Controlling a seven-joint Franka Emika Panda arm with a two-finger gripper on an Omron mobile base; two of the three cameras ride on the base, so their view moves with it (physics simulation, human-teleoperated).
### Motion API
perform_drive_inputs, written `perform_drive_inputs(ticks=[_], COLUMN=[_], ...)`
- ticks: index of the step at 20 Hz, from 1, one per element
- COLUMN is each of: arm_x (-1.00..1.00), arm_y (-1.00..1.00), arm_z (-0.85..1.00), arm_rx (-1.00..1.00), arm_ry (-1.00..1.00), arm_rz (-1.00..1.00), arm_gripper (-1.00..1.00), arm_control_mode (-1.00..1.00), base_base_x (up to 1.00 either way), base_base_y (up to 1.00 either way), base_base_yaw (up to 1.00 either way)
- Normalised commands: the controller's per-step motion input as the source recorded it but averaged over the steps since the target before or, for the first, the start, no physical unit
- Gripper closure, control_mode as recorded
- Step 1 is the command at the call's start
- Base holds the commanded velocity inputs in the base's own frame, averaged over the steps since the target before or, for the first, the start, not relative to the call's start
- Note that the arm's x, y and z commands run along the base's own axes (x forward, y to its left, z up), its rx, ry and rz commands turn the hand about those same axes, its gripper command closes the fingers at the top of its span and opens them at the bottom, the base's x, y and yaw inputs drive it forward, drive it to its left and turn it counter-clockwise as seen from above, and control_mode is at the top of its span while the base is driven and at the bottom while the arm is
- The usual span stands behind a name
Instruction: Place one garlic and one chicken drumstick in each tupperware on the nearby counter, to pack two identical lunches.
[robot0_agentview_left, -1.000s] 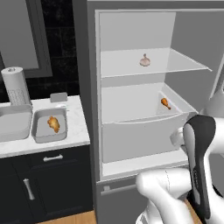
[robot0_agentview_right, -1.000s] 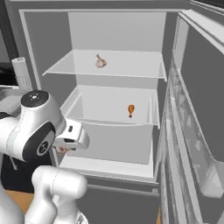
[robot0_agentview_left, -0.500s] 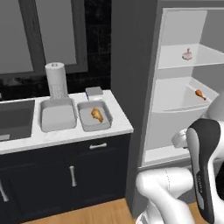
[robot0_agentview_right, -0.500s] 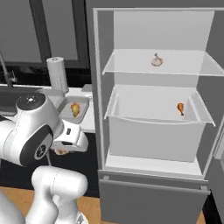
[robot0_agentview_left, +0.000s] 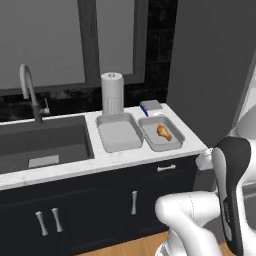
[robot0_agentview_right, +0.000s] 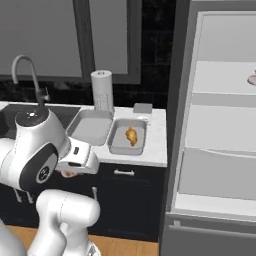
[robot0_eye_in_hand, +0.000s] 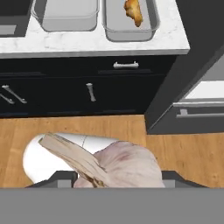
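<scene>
While clamped on a garlic bulb, gripper hovering above wooden floor before navy cabinets. On marble counter: empty tupperware beside tupperware holding chicken drumstick. Paper towel roll behind.

The counter, white marble pattern over dark navy cabinets, lies beyond and above the claw in the hand view. On it: two grey tupperware trays side by side, a paper towel roll behind them, and a small container.
</scene>
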Motion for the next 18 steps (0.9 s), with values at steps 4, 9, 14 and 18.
perform_drive_inputs(ticks=[4,9,14,18], arm_x=[0.0,0.0,0.85,1.0], arm_y=[0.0,0.0,-0.01,0.0], arm_z=[0.0,0.0,0.0,-0.06], arm_rx=[0.0,0.0,-0.01,-0.04], arm_ry=[0.0,0.0,0.1,0.03], arm_rz=[0.0,0.0,-0.03,-0.03], arm_gripper=[1.0,1.0,1.0,1.0], arm_control_mode=[1.0,1.0,-1.0,-1.0], base_base_x=[0.99,0.72,0.0,0.0], base_base_y=[0.05,-0.1,0.0,0.0], base_base_yaw=[0.0,0.0,0.0,0.0])
